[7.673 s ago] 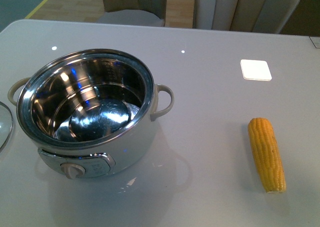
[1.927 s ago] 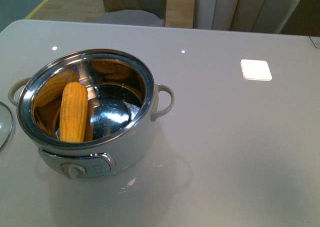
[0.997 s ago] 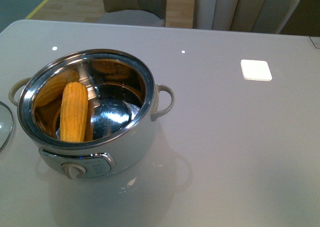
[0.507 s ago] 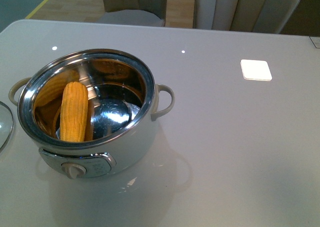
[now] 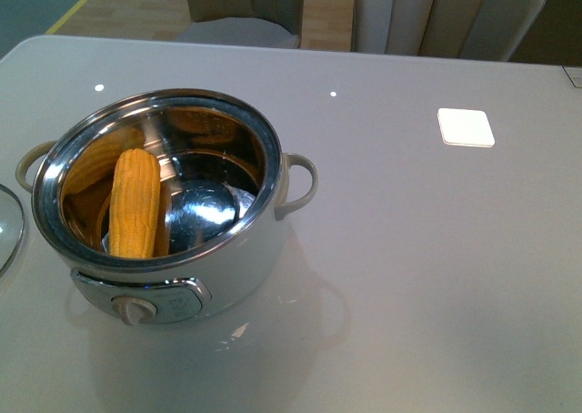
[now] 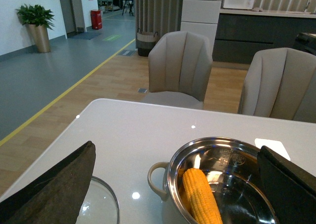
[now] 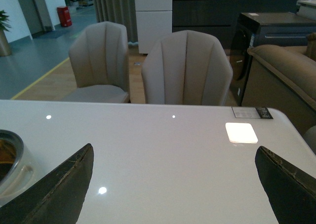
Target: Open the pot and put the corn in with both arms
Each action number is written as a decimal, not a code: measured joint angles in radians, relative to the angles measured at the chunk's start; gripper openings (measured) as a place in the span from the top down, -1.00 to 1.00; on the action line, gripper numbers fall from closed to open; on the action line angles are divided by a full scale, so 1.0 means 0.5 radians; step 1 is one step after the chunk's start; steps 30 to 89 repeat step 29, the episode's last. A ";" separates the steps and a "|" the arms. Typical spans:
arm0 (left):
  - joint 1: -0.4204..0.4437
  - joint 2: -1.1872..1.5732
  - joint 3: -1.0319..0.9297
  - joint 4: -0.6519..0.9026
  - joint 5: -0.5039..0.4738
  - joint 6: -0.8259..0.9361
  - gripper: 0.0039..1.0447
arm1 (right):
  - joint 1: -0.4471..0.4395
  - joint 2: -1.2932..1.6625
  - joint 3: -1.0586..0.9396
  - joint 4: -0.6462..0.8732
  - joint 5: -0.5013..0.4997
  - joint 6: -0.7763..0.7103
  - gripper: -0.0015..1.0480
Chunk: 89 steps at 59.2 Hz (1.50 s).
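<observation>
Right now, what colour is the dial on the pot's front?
Cream, on the dial of the white pot; front view shows it best.

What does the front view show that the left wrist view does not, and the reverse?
Only the front view shows the pot's front panel with its dial and the right side handle.

Only the left wrist view shows the open, empty left pincer and a potted plant.

Both show the corn leaning inside the open pot, the glass lid lying on the table, and a white square on it.
</observation>
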 joint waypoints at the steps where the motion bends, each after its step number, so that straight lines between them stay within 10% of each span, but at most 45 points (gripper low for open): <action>1: 0.000 0.000 0.000 0.000 0.000 0.000 -0.87 | 0.000 0.000 0.000 0.000 0.000 0.000 -0.83; 89: 0.000 0.000 0.000 0.000 0.000 0.000 -0.87 | 0.000 0.000 0.000 0.000 0.000 0.000 -0.83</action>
